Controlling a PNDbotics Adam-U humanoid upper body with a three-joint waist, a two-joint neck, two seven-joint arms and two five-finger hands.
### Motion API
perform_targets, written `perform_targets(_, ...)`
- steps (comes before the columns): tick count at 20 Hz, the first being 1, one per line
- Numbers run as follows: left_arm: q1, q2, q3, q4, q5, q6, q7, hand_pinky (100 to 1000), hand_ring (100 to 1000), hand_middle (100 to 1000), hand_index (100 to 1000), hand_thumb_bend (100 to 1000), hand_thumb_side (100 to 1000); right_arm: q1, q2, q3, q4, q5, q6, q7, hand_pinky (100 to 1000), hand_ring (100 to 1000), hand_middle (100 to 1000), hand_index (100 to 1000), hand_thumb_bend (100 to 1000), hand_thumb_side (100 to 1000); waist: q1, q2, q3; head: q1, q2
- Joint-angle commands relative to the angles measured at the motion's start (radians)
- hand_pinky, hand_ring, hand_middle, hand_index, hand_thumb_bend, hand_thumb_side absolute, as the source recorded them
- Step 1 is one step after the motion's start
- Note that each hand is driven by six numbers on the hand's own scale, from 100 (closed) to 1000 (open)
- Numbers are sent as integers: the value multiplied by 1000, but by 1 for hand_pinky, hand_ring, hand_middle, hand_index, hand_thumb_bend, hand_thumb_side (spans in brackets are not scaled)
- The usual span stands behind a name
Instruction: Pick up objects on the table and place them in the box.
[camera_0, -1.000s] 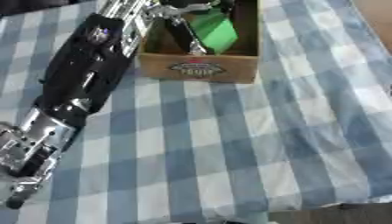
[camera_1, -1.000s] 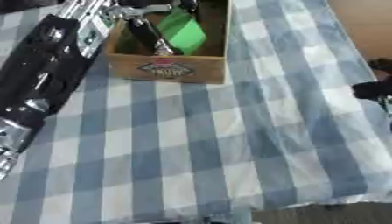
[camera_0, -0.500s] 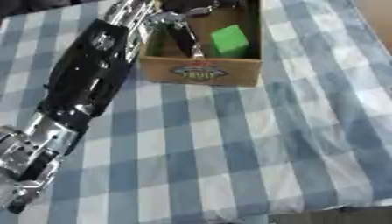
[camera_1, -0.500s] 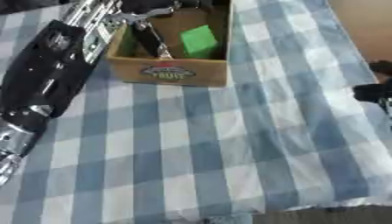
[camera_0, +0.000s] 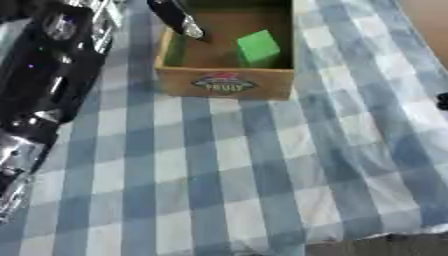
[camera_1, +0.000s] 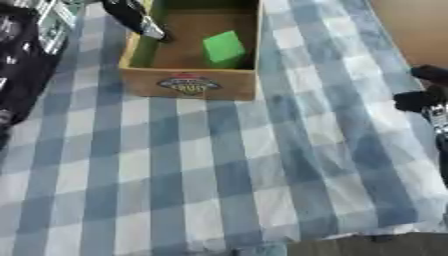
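While the left arm (camera_0: 48, 75) reached in from the upper left along the worktop edge, its left hand (camera_0: 179, 20) hung over the far-left part of the box (camera_0: 227, 82). Only dark fingers (camera_1: 136, 17) with a pale tip showed there, pointing down into the box; they held nothing visible, but whether they were straight or curled could not be told from either view. Green block (camera_0: 259, 47) lay inside the box, on its brown floor, toward the right wall and tilted a little, apart from the left fingers. Box was wooden, open-topped, with an oval label on its near wall, sitting at the far middle of the worktop. Worktop was covered by a blue and white checked cloth (camera_0: 227, 170), which hung over the near edge. No other loose item showed on the cloth in front of the box. Right hand (camera_1: 424, 95) showed only at the right border of both eye views, dark rounded parts beside the cloth's right side, well apart from the box; finger state there could not be told either. Left forearm, black and shiny with silver parts lower down, filled the left border of the left eye view.
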Motion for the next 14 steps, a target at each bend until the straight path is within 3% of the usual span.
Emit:
perform_targets(1, 7, 102, 37, -79, 114, 31, -8, 858, 837, 811, 893, 818, 210, -3, -20, -9, -9, 6, -1, -6, 684, 671, 811, 845, 100, 679, -7, -24, 7, -10, -4)
perform_targets(5, 90, 193, 76, -192, 277, 72, -28, 841, 807, 777, 889, 803, 117, -3, -20, -14, -10, 8, -1, -11, 684, 671, 812, 845, 100, 679, -12, -21, 23, -19, -9)
perform_targets(6, 122, 213, 88, -226, 324, 85, -34, 838, 800, 768, 890, 838, 100, -4, -20, -16, -11, 8, -2, -13, 685, 671, 812, 845, 100, 679, -13, -20, 27, -20, -10)
perform_targets(7, 157, 229, 101, -257, 369, 97, -43, 838, 797, 765, 891, 795, 100, -5, -20, -17, -11, 8, -2, -14, 685, 672, 812, 845, 100, 679, -15, -19, 32, -23, -12)
perform_targets(10, 267, 253, 142, -349, 494, 131, -72, 837, 782, 747, 896, 782, 100, -8, -17, -21, -14, 9, -2, -19, 685, 672, 812, 846, 100, 678, -23, -14, 45, -25, -16)
perform_targets(12, 344, 253, 175, -416, 578, 153, -89, 837, 775, 739, 897, 713, 100, -10, -13, -23, -15, 8, -2, -21, 685, 672, 812, 846, 100, 678, -30, -11, 50, -23, -23)
perform_targets(13, 385, 248, 191, -452, 622, 165, -93, 834, 765, 727, 898, 619, 100, -10, -12, -24, -16, 8, -2, -22, 685, 672, 812, 846, 100, 677, -34, -8, 54, -23, -25)
perform_targets(14, 423, 241, 203, -485, 668, 176, -98, 834, 763, 724, 899, 581, 100, -10, -12, -25, -17, 9, -3, -23, 685, 672, 812, 846, 100, 677, -37, -6, 56, -22, -25)
